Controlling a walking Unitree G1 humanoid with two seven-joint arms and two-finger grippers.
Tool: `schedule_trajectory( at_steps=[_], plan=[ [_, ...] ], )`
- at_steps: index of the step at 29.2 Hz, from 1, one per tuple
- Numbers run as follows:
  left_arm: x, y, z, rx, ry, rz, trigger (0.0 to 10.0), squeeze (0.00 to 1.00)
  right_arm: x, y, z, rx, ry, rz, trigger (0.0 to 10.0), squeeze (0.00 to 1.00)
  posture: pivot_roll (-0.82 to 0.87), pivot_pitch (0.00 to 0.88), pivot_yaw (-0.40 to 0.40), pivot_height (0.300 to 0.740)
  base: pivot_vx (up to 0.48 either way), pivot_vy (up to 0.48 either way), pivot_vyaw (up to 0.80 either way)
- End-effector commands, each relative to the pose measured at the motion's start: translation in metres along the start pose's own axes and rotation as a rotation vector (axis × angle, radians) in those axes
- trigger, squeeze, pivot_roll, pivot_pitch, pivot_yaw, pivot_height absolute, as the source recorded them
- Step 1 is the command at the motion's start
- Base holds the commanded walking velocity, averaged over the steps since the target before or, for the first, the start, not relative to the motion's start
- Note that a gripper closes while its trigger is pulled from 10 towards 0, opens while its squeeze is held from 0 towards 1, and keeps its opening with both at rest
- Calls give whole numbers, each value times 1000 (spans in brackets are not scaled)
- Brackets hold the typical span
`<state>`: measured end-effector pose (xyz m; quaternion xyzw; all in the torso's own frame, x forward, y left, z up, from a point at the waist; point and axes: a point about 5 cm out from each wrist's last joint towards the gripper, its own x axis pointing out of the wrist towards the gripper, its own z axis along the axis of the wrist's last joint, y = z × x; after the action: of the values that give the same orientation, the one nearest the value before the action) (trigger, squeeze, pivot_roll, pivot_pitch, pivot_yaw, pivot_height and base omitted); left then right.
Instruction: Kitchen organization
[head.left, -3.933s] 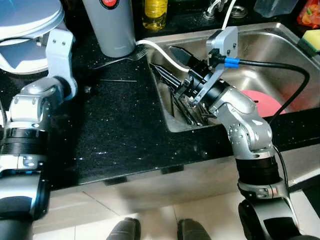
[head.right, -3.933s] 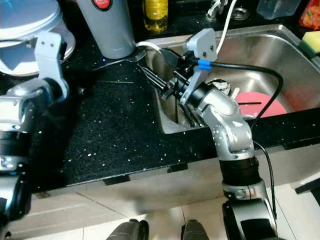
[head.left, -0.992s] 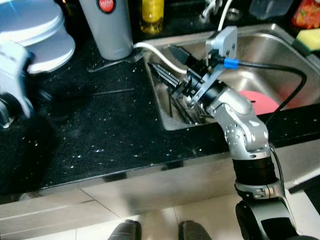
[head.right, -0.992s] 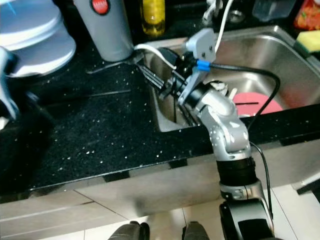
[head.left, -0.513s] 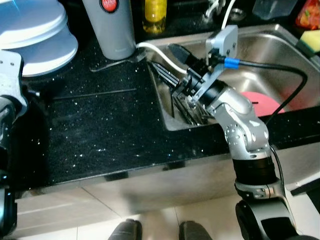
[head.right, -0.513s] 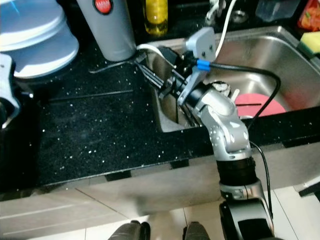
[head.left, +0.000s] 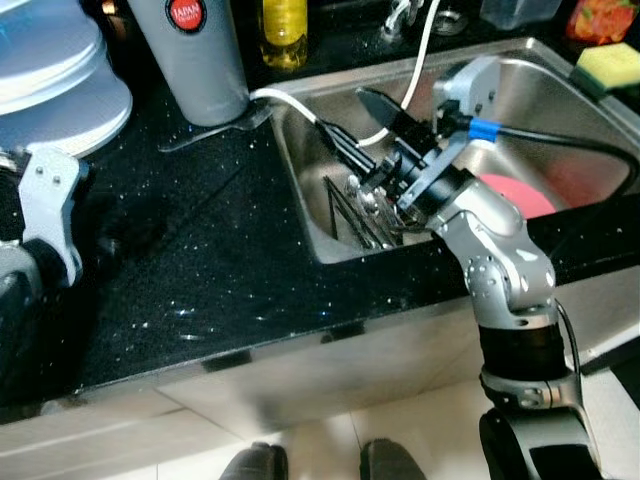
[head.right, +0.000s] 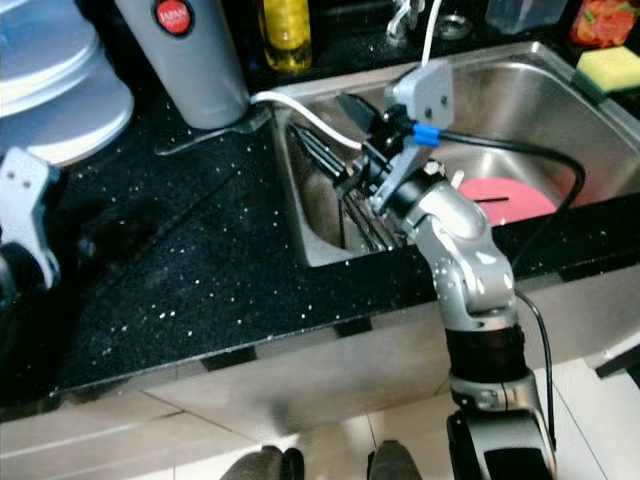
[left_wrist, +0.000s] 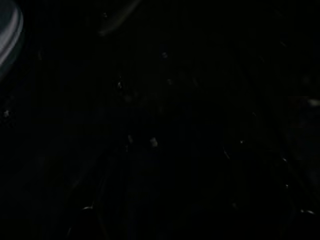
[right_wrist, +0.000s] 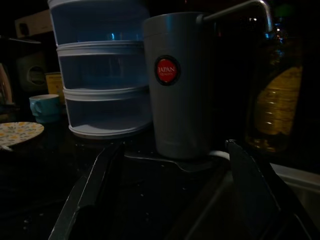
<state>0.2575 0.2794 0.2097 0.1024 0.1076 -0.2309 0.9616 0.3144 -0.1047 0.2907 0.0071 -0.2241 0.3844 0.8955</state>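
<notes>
Sink (head.left: 560, 95): stainless basin set into the black speckled countertop (head.left: 200, 270); it serves as the landmark for what follows.
Right gripper (head.left: 355, 135): reaches over the sink's left end, its black fingers spread wide with nothing between them, above the dark utensils (head.left: 360, 215) that lie in the sink's left near corner.
Left gripper (head.left: 50, 205): hangs over the countertop well left of the sink; whether its fingers are apart or together, I cannot tell.
Red plate (head.left: 515, 195): flat on the sink floor, right of the utensils.
Grey tumbler (head.left: 190, 55): upright on the countertop just beyond the sink's far left corner, red round label on it.
Fork (head.left: 215, 125): on the countertop at the tumbler's foot, beside the sink's left rim.
Yellow bottle (head.left: 283, 30): behind the sink, right of the tumbler.
Sponge (head.left: 608, 65): yellow, at the sink's far right corner.
Stacked blue containers (right_wrist: 100, 65): left of the tumbler, far from the sink.
</notes>
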Motion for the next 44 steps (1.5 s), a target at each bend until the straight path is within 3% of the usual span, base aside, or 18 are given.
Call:
schedule_trajectory(
  at_steps=[1, 5, 8, 12, 14, 17, 20, 22, 28, 32, 33, 35, 38, 39, 40, 41, 42, 44],
  plan=[
    [-18, -6, 1, 29, 46, -14, 10000, 0, 3, 4, -3, 18, 5, 36, 10000, 0, 55, 144, 62, 740, 0, 0, 0],
    [-26, -4, 17, 50, -28, 93, 10000, 0, 8, 6, -4, 27, 3, 61, 10000, 0, 65, 130, 48, 740, 0, 0, 0],
    [-24, 17, 40, 37, -138, 330, 10000, 0, 12, 8, -4, 28, -3, 73, 10000, 0, 64, 121, 42, 740, 0, 0, 0],
    [-22, 21, 58, 18, -236, 430, 10000, 0, 13, 8, -4, 28, -5, 76, 10000, 0, 56, 114, 40, 740, 0, 0, 0],
    [-10, 4, 67, -25, -292, 344, 10000, 0, 13, 8, -4, 27, -3, 77, 10000, 0, 43, 110, 45, 740, 0, 0, 0],
    [1, -14, 66, -44, -288, 244, 10000, 0, 13, 8, -4, 25, -2, 76, 10000, 0, 37, 108, 48, 740, 0, 0, 0],
    [25, -40, 47, -126, -184, 102, 10000, 0, 11, 7, -3, 21, -1, 68, 10000, 0, 28, 109, 56, 740, 0, 0, 0],
    [30, -48, 39, -139, -134, 55, 10000, 0, 10, 6, -3, 18, -1, 64, 10000, 0, 25, 110, 62, 740, 0, 0, 0],
    [31, -53, 31, -163, -73, 4, 10000, 0, 9, 5, -3, 15, -2, 55, 10000, 0, 25, 113, 75, 740, 0, 0, 0],
    [29, -51, 16, -198, 30, 33, 10000, 0, 7, 5, -4, 17, -2, 47, 10000, 0, 30, 117, 82, 740, 0, 0, 0],
    [27, -51, 11, -206, 62, 46, 9098, 0, 7, 6, -4, 18, -3, 46, 10000, 0, 31, 120, 84, 740, 0, 0, 0],
    [21, -52, 0, -239, 107, 38, 9843, 0, 7, 6, -4, 21, -4, 43, 10000, 0, 41, 123, 83, 740, 0, 0, 0],
    [19, -53, -3, -252, 120, 31, 9843, 0, 7, 6, -5, 22, -4, 42, 10000, 0, 41, 123, 83, 740, 0, 0, 0],
    [18, -54, -8, -272, 133, 21, 9333, 0, 7, 6, -5, 23, -3, 42, 10000, 0, 42, 124, 83, 740, 0, 0, 0],
    [18, -54, -13, -290, 147, 16, 2078, 0, 7, 6, -5, 24, -4, 42, 10000, 0, 41, 124, 83, 740, 0, 0, 0],
    [18, -54, -13, -290, 147, 16, 2078, 0, 7, 6, -5, 24, -4, 42, 10000, 0, 41, 124, 83, 740, 0, 0, 0],
    [18, -55, -17, -288, 163, 17, 0, 0, 7, 6, -5, 24, -5, 43, 10000, 0, 38, 124, 81, 740, 0, 0, 0],
    [18, -55, -18, -284, 169, 17, 0, 0, 7, 6, -5, 24, -6, 43, 10000, 0, 37, 122, 81, 740, 0, 0, 0]
  ],
)
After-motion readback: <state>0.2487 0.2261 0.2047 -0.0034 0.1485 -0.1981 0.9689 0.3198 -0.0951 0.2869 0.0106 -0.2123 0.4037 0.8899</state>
